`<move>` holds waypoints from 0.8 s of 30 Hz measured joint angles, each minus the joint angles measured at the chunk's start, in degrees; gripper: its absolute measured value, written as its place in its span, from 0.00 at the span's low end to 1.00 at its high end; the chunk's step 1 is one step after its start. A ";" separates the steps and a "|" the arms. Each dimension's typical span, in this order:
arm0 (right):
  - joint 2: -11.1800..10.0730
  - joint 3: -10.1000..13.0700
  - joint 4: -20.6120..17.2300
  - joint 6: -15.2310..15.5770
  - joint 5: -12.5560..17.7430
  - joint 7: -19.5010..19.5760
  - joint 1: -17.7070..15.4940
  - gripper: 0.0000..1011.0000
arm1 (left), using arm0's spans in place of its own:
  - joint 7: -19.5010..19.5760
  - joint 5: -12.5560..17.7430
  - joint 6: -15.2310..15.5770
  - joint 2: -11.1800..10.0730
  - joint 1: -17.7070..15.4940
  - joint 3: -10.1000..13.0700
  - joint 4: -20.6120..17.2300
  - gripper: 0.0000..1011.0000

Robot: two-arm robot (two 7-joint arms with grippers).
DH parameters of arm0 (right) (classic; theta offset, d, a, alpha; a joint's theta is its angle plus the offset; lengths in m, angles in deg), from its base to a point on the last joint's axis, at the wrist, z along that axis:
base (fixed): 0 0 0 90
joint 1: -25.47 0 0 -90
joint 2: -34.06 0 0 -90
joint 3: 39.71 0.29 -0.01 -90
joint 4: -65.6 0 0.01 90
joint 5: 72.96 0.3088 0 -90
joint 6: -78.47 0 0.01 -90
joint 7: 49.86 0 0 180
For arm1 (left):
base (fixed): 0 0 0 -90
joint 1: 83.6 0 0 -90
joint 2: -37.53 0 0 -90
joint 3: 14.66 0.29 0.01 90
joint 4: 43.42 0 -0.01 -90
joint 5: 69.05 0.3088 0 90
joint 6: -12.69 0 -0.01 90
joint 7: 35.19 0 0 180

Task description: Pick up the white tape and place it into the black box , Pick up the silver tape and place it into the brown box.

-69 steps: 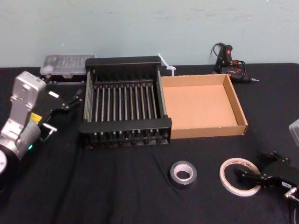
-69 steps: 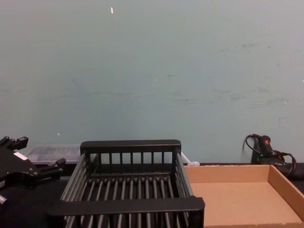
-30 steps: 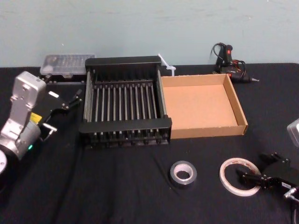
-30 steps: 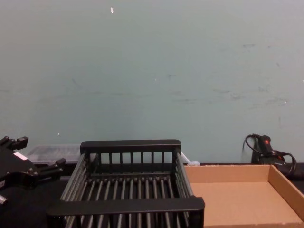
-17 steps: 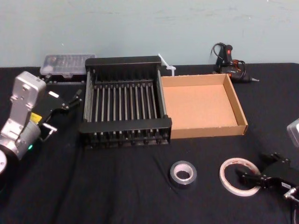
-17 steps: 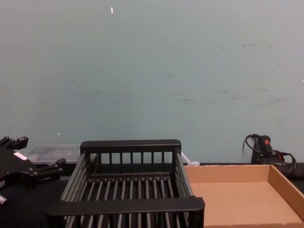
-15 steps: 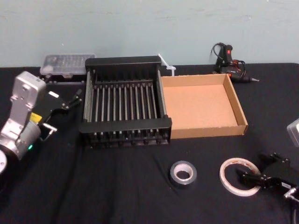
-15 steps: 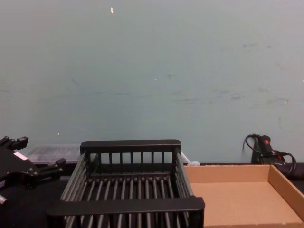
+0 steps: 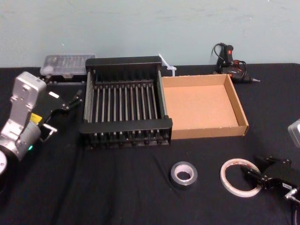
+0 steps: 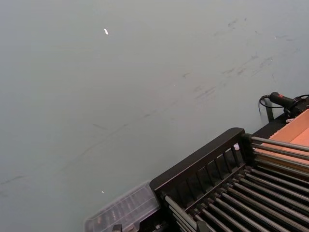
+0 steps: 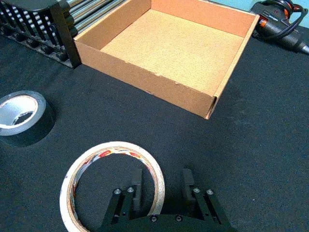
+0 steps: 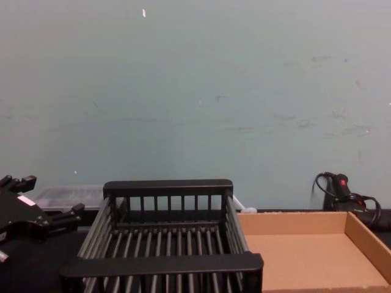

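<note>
- Table [image 9: 117, 197]: covered in matte black cloth. The soft fabric could bunch up under low fingers.
- Black box [image 9: 125, 125]: a hard plastic crate with thick flat rims and a floor of round bars. A thin ring dropped on edge might wedge between the bars or perch on a rim. The left gripper [image 9: 63, 112] is parked beside it, fingers spread and empty.
- Brown box [image 9: 237, 107]: a shallow cardboard tray with low walls, set against the black box.
- White tape [image 11: 112, 186]: a thin, wide ring lying flat in front of the brown box. The right gripper [image 11: 162, 174] is half open and closing across its wall, one finger inside and one outside. A hard pinch could buckle it, and a shallow one could let it slip.
- Silver tape [image 11: 21, 117]: a small, thick, shiny roll near the white tape but apart from it. A swinging ring could knock it.
</note>
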 joint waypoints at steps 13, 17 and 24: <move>0.00 0.00 0.00 0.00 0.00 0.00 0.00 0.14 | 0.00 0.00 0.00 0.00 0.00 0.00 0.00 0.99; 0.00 0.00 0.00 0.00 -0.01 0.00 0.00 0.10 | 0.00 0.00 0.00 0.00 0.00 0.00 0.00 0.99; 0.00 0.00 0.00 0.01 -0.01 0.00 0.00 0.10 | 0.00 0.00 0.00 0.00 0.00 0.00 0.00 0.99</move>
